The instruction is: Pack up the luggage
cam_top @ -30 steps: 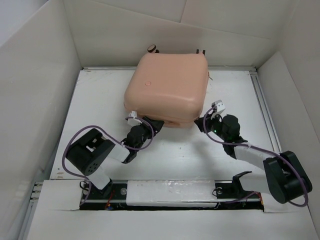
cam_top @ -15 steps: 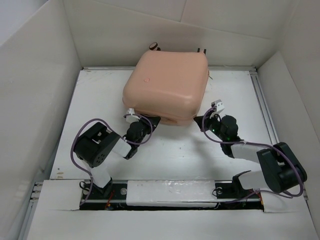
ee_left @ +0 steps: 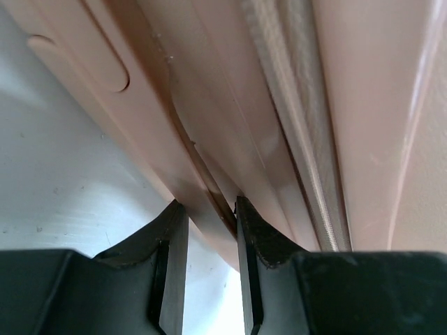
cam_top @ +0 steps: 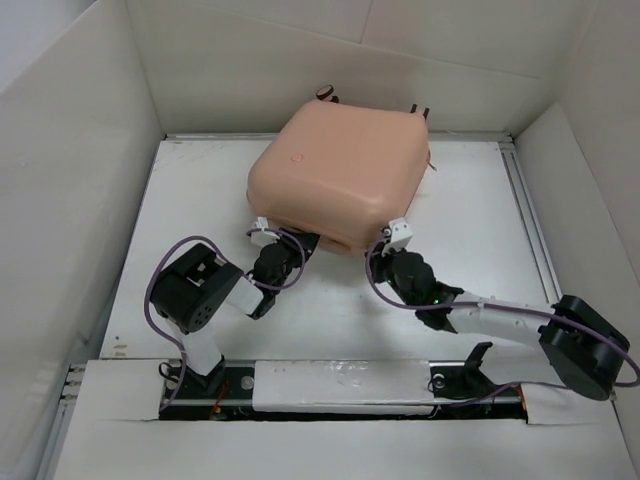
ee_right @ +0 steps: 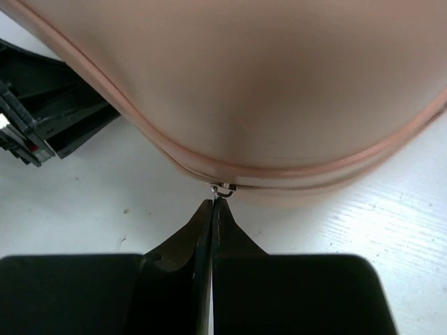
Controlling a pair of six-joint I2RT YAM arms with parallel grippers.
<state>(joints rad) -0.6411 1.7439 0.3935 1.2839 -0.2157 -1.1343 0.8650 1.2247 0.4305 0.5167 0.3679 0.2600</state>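
The right gripper [ee_right: 213,204] has moved a little leftward, still at the luggage's [cam_top: 335,170] right front corner, and the luggage itself has turned a little, its far end now lying further right. On the left, the left gripper [ee_left: 207,213] sits at the middle of the case's near edge, low against the tabletop [cam_top: 200,200]. Its wrist view shows the jaws pinching a thin lip of the peach-pink shell, 1 finger on each side of it, with the zip track [ee_left: 293,125] running just beside the grip.

The luggage lies flat and closed in the far middle of the tabletop, slightly skewed, with a small round button [cam_top: 296,157] on its upper shell near the left. A caster wheel [cam_top: 328,94] pokes out past its far edge.

On the right, the right arm reaches in low across the tabletop. Its jaws are pressed together, nipping the small metal zip pull [ee_right: 222,187] that hangs from the curved seam on the case's near side.
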